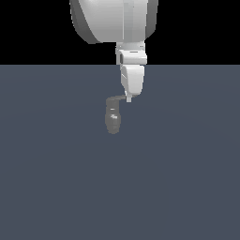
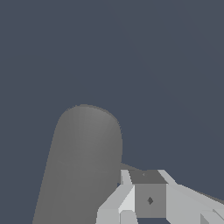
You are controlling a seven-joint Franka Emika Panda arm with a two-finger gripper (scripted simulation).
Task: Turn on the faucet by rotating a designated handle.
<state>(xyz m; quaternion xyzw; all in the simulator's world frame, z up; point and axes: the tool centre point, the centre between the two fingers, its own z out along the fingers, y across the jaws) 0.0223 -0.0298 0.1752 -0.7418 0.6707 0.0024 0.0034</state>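
Centrally in the exterior view, the faucet [image 1: 113,120], a stubby rounded matte-grey cylinder, stands on a flat slate-blue table [image 1: 56,187] under a black backdrop. Its thin handle [image 1: 118,98] projects toward the exterior view's right, meeting the white pincer [image 1: 129,98]; whether that pincer is closed cannot be told.

Wrist view: the smooth grey faucet [image 2: 83,162] body fills the frame's lower left beside the pincer [image 2: 144,197].

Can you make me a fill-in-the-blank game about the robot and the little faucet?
1. The faucet is colored ____.
2. In the exterior view, the gripper comes at the handle from ____.
3. In the exterior view, the handle sticks out from the ____ of the faucet's body.
4. The floor around the faucet is a dark blue-____ color.

Missing words: grey; above; top; grey
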